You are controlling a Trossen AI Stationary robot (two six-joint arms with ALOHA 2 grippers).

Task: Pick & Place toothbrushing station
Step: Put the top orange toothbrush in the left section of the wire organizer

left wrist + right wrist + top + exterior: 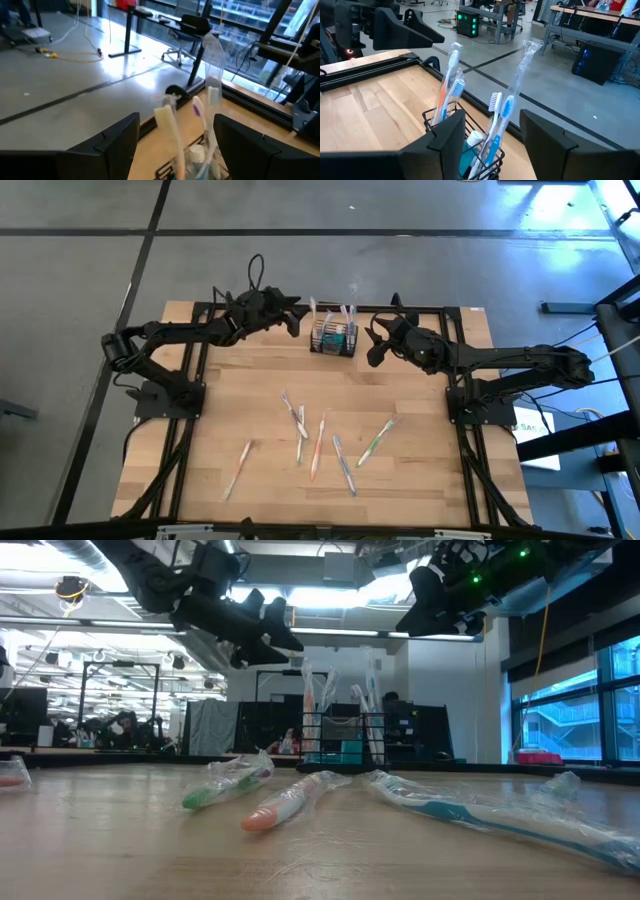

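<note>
The toothbrushing station, a small black wire-mesh caddy, stands on its base at the table's far edge, with wrapped toothbrushes and a teal tube upright in it. It also shows in the low view, the left wrist view and the right wrist view. My left gripper hovers open just left of the caddy, above table height. My right gripper hovers open just right of it. Neither touches anything.
Several wrapped toothbrushes lie loose on the wooden table's middle and near part, three of them close to the low camera. A black frame rail runs along the table's far edge behind the caddy.
</note>
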